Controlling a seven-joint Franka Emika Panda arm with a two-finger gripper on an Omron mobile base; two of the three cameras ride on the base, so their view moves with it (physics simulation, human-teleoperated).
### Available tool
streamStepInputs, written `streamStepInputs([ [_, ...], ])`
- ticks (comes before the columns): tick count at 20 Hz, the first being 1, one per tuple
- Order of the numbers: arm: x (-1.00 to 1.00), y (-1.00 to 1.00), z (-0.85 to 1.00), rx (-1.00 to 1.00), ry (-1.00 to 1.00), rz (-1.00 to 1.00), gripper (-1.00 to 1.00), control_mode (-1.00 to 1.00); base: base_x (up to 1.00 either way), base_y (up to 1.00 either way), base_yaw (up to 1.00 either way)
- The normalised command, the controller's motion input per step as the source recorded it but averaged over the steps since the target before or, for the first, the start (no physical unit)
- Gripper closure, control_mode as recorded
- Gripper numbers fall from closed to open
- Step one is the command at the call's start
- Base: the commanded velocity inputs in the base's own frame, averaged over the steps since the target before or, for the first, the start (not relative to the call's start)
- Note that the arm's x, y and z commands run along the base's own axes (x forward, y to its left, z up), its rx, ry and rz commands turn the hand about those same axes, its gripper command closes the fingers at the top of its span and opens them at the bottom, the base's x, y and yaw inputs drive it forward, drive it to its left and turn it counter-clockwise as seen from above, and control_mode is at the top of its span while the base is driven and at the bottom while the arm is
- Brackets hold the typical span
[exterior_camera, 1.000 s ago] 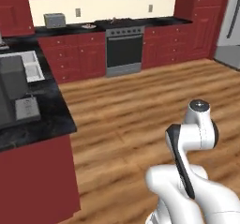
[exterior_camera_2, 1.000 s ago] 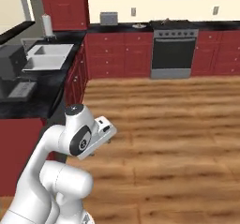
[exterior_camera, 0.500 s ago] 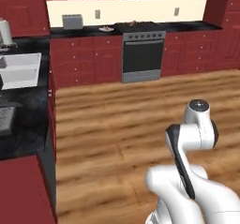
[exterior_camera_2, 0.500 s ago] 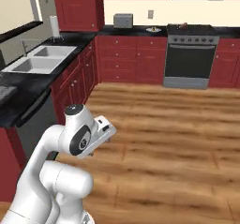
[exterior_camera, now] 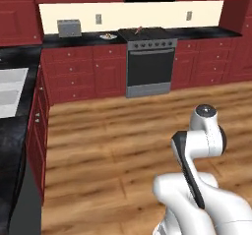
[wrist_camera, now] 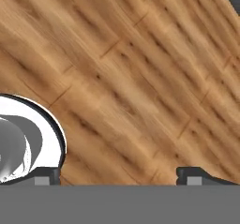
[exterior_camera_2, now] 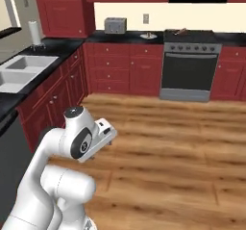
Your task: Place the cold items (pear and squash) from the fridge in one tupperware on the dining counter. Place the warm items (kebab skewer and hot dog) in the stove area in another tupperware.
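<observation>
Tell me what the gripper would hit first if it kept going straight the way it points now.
Most likely the wooden floor: the gripper, its fingers apart, points down at bare planks, with nothing between.

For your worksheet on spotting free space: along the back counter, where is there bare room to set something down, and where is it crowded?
Bare black top lies left of the toaster and right of the stove. Between toaster and stove it is tighter: a small plate sits there.

Even, flat rendered light, no clear source direction. Wood floor (exterior_camera: 108, 145) carries soft glossy bands, no hard shadows. Black countertop (exterior_camera_2: 57, 46) shows faint sheen. Pale backsplash (exterior_camera: 147, 15) is the brightest area. All views are low-res and soft; far small items on the counter are blurry. Hand view shows coarse, smeared floor grain.
</observation>
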Motion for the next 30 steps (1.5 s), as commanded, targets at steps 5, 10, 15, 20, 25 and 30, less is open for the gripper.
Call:
streamStepInputs([
  [5, 0.00, 0.00, 0.00, 0.00, 0.00, 0.00, -1.00, 1.00, 1.00, -0.32, 0.07],
  [10, 0.00, 0.00, 0.00, 0.00, 0.00, 0.00, -1.00, 1.00, 1.00, -0.48, 0.25],
  [15, 0.00, 0.00, 0.00, 0.00, 0.00, 0.00, -1.00, 1.00, 1.00, -0.50, 0.45],
  [20, 0.00, 0.00, 0.00, 0.00, 0.00, 0.00, -1.00, 1.00, 1.00, -0.71, 0.38],
  [25, 0.00, 0.00, 0.00, 0.00, 0.00, 0.00, -1.00, 1.00, 0.93, -1.00, 0.27],
  [30, 0.00, 0.00, 0.00, 0.00, 0.00, 0.00, -1.00, 1.00, 0.97, -0.87, 0.17],
])
